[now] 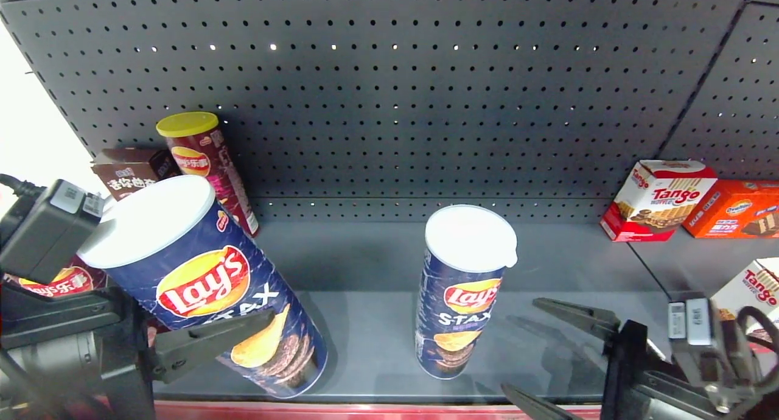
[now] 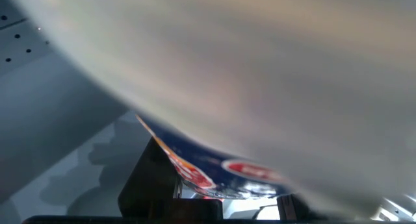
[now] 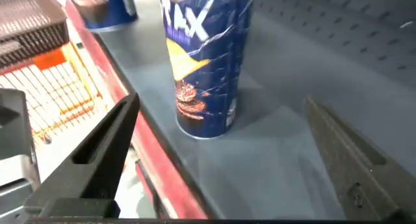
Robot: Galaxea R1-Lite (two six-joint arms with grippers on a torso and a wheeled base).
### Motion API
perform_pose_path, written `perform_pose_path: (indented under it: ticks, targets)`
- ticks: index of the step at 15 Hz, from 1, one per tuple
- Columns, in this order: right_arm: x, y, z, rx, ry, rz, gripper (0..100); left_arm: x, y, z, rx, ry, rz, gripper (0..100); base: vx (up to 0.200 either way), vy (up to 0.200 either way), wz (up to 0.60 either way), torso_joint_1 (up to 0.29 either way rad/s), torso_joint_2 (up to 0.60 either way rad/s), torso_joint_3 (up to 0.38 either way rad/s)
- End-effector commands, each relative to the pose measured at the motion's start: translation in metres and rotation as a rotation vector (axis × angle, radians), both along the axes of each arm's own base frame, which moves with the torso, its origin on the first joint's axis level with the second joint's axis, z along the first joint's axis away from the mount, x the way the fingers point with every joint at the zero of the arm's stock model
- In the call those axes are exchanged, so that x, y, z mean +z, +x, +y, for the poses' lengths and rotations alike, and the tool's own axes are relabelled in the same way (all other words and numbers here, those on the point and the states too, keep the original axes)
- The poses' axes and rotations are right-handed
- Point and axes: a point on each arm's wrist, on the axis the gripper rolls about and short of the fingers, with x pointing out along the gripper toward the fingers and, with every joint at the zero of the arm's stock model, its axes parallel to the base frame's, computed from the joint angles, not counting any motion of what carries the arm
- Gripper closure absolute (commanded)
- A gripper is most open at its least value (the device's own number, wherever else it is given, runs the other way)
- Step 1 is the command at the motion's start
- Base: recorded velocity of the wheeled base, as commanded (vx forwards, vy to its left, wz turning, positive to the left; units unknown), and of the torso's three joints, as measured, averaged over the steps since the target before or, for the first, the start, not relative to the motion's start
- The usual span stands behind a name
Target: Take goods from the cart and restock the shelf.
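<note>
Clamping tilted blue can (image 1: 207, 280) in left gripper (image 1: 243, 322), at 9 o'clock of upright blue can (image 1: 462, 292) standing on shelf (image 1: 365, 262). Holding right gripper (image 1: 520, 345) wide open, empty, at 4 o'clock.

Grey shelf (image 1: 377, 255) carries chip cans (image 1: 462, 286), wafer boxes (image 1: 660, 198).

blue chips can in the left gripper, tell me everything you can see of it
The blue chips can is a tall dark-blue tube, cardboard by its look, with a white plastic lid on top, a red-and-yellow logo and pictured chips near its base. It is tilted, top leaning toward the robot's left, base low at the front of the grey shelf, contact unclear. The left gripper is shut on its lower half, one finger across the front.
</note>
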Motion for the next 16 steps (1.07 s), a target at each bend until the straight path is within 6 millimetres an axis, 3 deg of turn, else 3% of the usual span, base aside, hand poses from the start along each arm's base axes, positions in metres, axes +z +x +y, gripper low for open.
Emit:
perform_pose_path:
  ticks: [1, 8, 13, 14, 16]
  targets:
    - [0.016, -0.021, -0.025, -0.035, 0.063, -0.082, 0, 0.0, 0.0, 0.0, -0.001, 0.001, -0.001, 100, 0.0, 0.0, 0.0, 0.0, 0.0, 0.0]
    - [0.039, -0.027, -0.074, -0.333, 0.131, -0.238, 0, -0.003, -0.001, 0.001, 0.004, 0.004, 0.01, 100, 0.0, 0.0, 0.0, 0.0, 0.0, 0.0]
    - [0.044, -0.059, -0.094, -0.452, 0.132, -0.267, 0, -0.014, -0.013, 0.006, 0.005, 0.009, 0.023, 100, 0.0, 0.0, 0.0, 0.0, 0.0, 0.0]
    - [0.041, -0.075, -0.105, -0.624, 0.125, -0.22, 0, -0.017, -0.019, 0.008, 0.004, 0.009, 0.023, 100, 0.0, 0.0, 0.0, 0.0, 0.0, 0.0]
    - [0.028, -0.097, -0.114, -0.758, 0.099, -0.151, 0, -0.02, -0.023, 0.009, 0.004, 0.01, 0.026, 100, 0.0, 0.0, 0.0, 0.0, 0.0, 0.0]
